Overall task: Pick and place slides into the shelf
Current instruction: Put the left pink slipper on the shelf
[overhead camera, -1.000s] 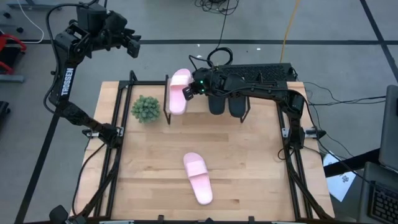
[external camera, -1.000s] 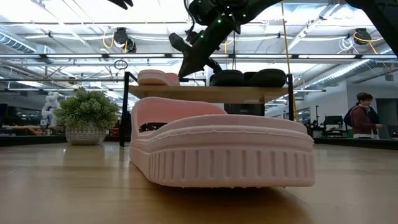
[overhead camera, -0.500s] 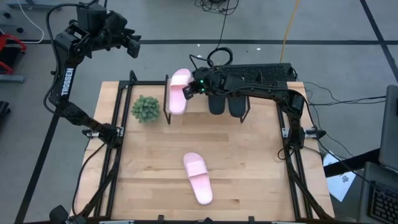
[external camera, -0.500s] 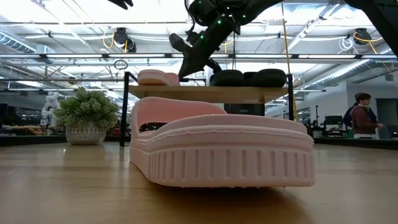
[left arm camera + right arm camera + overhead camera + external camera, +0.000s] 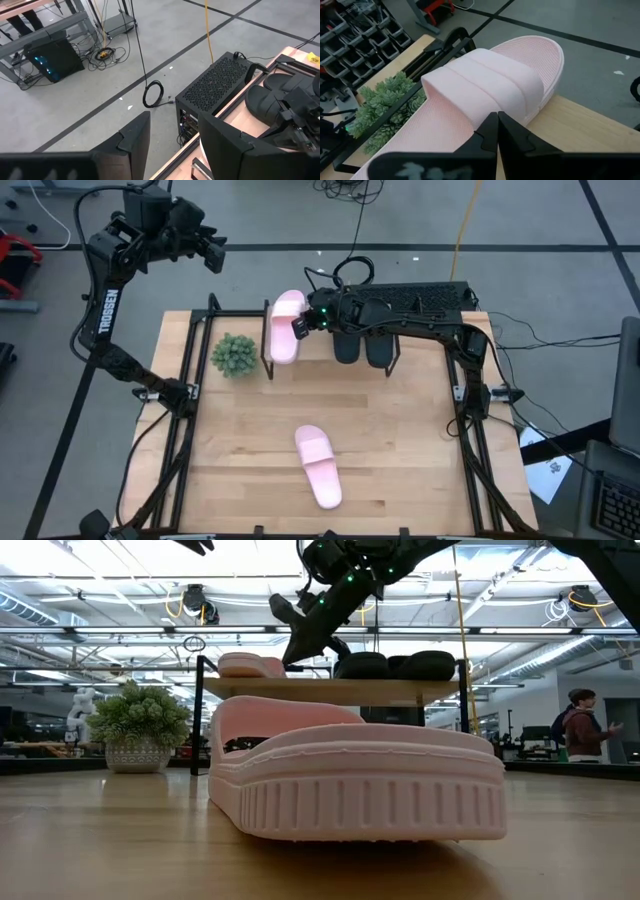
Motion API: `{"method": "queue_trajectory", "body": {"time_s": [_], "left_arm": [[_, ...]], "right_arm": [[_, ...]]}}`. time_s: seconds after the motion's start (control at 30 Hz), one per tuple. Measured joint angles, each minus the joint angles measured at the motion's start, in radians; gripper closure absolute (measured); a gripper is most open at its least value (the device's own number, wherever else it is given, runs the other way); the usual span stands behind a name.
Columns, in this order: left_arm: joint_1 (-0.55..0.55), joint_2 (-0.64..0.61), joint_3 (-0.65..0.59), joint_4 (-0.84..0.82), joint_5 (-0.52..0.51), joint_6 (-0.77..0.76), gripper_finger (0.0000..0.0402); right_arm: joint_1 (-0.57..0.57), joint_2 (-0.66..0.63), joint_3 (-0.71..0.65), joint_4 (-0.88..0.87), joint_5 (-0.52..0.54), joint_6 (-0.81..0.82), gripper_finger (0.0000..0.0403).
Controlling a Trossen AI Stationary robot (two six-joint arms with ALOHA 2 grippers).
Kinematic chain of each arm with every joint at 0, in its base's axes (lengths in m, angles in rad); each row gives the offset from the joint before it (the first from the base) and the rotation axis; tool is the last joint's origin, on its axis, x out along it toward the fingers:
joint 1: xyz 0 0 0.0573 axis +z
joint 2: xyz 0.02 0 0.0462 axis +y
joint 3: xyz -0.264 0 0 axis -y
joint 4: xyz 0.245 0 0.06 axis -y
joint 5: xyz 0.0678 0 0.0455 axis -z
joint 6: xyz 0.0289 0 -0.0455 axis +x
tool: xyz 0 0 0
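Slides: one pink slide (image 5: 284,326) sits on the shelf (image 5: 440,323) beside the black pair (image 5: 364,346); 2nd pink slide (image 5: 318,466) lies mid-table, well apart. R gripper (image 5: 300,326) pinched shut, empty, touching or just beside the shelved pink. L gripper (image 5: 172,145) part open, empty, parked off-table. Step looks like nudging it straight. Next: fetch the 2nd pink; needs jaws opened over its strap.

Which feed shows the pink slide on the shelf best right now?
Right wrist view: the pink slide on the shelf fills the frame, strap and footbed clear, the shut right gripper at it. The high view shows its place on the shelf; the low view only its edge.
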Motion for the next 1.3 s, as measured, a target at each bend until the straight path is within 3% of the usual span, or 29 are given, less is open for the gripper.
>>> {"method": "queue_trajectory", "body": {"time_s": [0.27,0.47,0.67,0.87,1.1,1.2,1.3], "left_arm": [[0.000,0.000,0.000,0.000,0.000,0.000,0.0234],[-0.003,0.000,0.000,-0.008,0.005,-0.001,0.0234],[-0.057,0.005,-0.033,-0.001,0.151,0.046,0.0234],[-0.180,0.006,-0.225,0.094,0.206,0.081,0.0234],[-0.303,0.006,-0.549,0.325,0.039,0.096,0.0234],[-0.334,0.006,-0.630,0.380,-0.037,0.100,0.0234],[-0.347,0.006,-0.685,0.404,-0.045,0.084,0.0234]], "right_arm": [[0.002,-0.011,-0.001,-0.010,-0.002,-0.003,0.0403],[0.007,-0.105,-0.002,0.009,-0.008,-0.053,0.0403],[0.024,-0.237,-0.002,0.030,-0.005,-0.146,0.0403],[0.049,-0.391,-0.002,0.068,-0.005,-0.275,0.0403],[0.094,-0.522,0.000,0.051,-0.052,-0.406,0.0396],[0.111,-0.549,0.000,0.032,-0.079,-0.418,0.0386],[0.123,-0.566,0.000,0.005,-0.080,-0.435,0.0373]]}}
